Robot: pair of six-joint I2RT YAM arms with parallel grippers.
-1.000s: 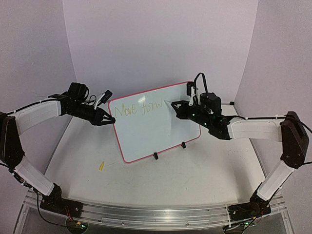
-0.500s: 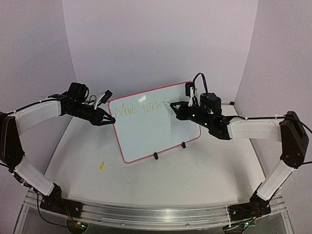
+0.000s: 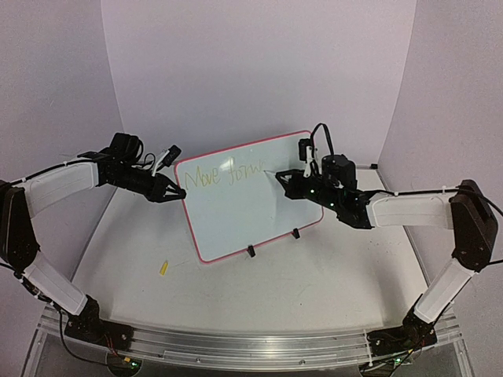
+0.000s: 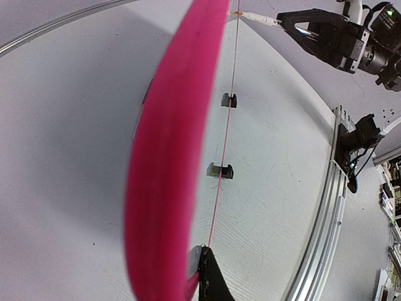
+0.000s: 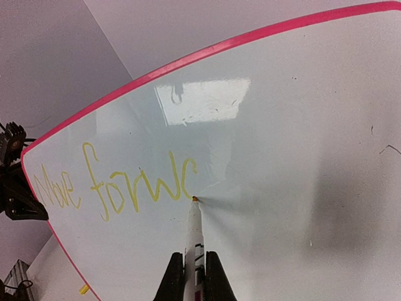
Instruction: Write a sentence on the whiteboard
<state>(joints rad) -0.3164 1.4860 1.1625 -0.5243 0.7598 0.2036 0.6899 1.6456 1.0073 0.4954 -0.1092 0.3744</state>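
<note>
The whiteboard point(image 3: 247, 220), white with a red-pink rim, stands tilted on two black feet mid-table. My left gripper point(image 3: 179, 193) is shut on its left edge; the left wrist view shows the rim point(image 4: 169, 157) edge-on beside my black finger point(image 4: 213, 285). My right gripper point(image 3: 288, 182) is shut on a white marker point(image 5: 194, 229), and the marker's tip touches the board. The sentence point(image 5: 113, 185) is in yellow-green handwriting and reads "Move forw" plus a curved stroke that ends at the tip. From above, the sentence point(image 3: 224, 176) runs along the board's upper part.
A small yellow cap point(image 3: 164, 268) lies on the table left of the board's lower corner. Pale walls close in at the back and on both sides. An aluminium rail point(image 3: 236, 342) with the arm bases runs along the near edge.
The marker tip has moved a little on the board, adding a curved stroke after "forw". The left arm and the board have not moved.
</note>
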